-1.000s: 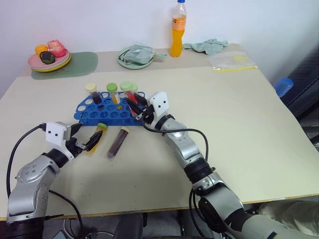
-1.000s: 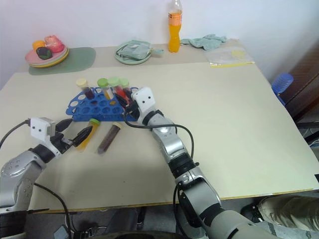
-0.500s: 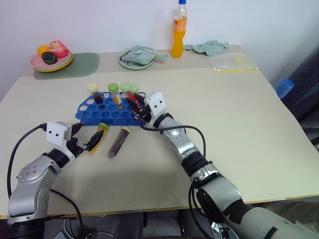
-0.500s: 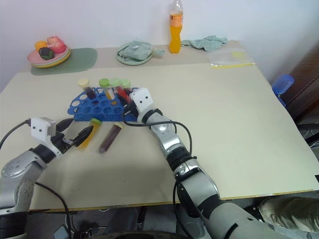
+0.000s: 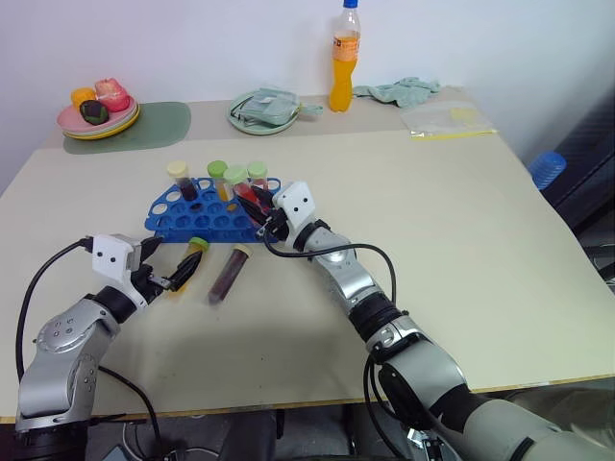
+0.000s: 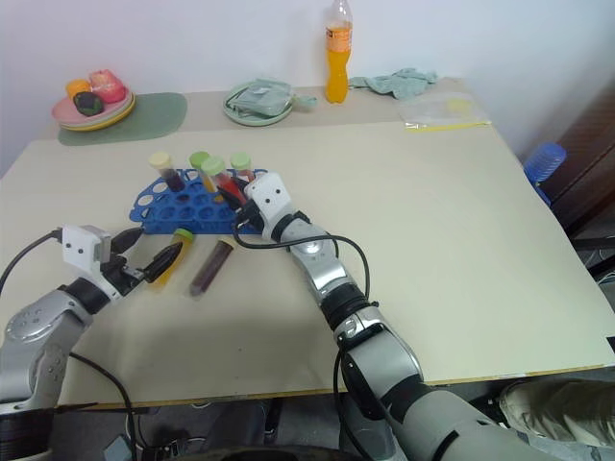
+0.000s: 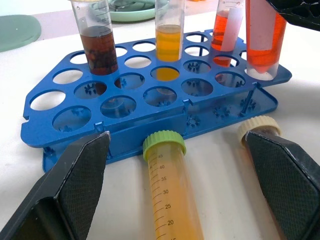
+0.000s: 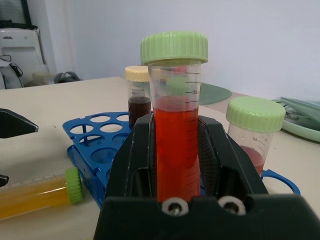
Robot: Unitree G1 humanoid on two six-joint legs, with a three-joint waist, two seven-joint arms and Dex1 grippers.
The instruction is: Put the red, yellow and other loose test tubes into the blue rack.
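Note:
The blue rack [image 5: 204, 219] stands left of the table's middle, with a dark cream-capped tube [image 5: 179, 179], a yellow one [image 5: 218, 177] and a red one [image 5: 258, 177] upright in it. My right gripper [image 5: 253, 201] is shut on a red test tube [image 8: 174, 145] with a green cap, tilted over the rack's right end, its lower end at a hole [image 7: 260, 74]. A yellow test tube [image 7: 172, 200] lies on the table in front of the rack, between the fingers of my open left gripper [image 5: 179, 279]. Beside it lies a dark purple test tube [image 5: 227, 275].
At the back of the table stand an orange drink bottle [image 5: 344, 60], a green dish [image 5: 261, 109], a plate of fruit [image 5: 96, 113] on a green mat and a crumpled cloth [image 5: 404, 89]. A plastic bag [image 5: 448, 120] lies at the back right.
My right gripper has shifted slightly left over the rack with the red tube, whose cap now stands apart from the neighbouring green cap. The left arm has kept still.

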